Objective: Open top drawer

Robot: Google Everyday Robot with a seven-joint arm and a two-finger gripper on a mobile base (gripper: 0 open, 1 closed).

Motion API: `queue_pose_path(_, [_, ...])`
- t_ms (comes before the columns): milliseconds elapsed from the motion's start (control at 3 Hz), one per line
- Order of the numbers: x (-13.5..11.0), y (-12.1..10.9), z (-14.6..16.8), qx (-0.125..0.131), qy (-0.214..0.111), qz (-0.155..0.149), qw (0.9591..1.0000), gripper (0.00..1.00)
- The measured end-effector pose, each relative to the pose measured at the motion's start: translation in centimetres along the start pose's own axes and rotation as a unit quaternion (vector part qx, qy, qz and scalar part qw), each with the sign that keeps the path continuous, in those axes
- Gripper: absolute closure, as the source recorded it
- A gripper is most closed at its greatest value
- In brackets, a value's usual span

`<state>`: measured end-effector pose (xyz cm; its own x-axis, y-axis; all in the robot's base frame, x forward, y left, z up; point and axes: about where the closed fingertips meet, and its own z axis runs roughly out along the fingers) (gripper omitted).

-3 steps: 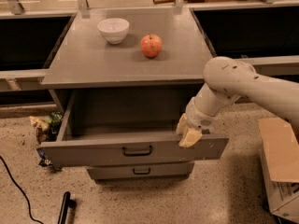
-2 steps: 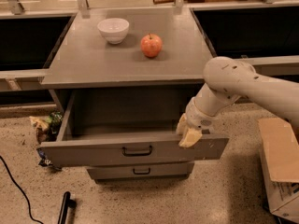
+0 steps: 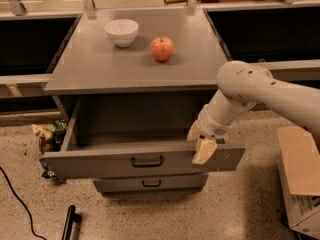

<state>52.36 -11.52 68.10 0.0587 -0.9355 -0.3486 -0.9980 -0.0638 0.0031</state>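
Observation:
The top drawer (image 3: 95, 163) is a wide grey front with a small black loop handle (image 3: 147, 161) at its centre. It stands pulled well out of the grey cabinet (image 3: 100, 69), and its inside looks empty. My gripper (image 3: 198, 145) is at the right part of the drawer front's top edge. One cream finger (image 3: 204, 151) lies on the outer face and the other (image 3: 193, 131) sits inside the drawer, opening to release the front panel. My white arm reaches in from the right.
A white bowl (image 3: 122, 31) and a red apple (image 3: 162, 49) sit on the cabinet top. A shorter drawer front (image 3: 150, 184) shows below. A cardboard box (image 3: 300, 179) is on the floor at right. Crumpled wrappers (image 3: 47, 134), a black cable (image 3: 15, 199) and a black bar (image 3: 70, 221) lie at left.

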Motion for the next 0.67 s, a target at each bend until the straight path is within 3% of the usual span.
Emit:
queue_pose_path(333, [-0.2, -0.1, -0.5, 0.000, 0.005, -0.009, 0.9999, 0.00])
queue_pose_path(667, [-0.4, -0.4, -3.0, 0.017, 0.022, -0.019, 0.9994, 0.00])
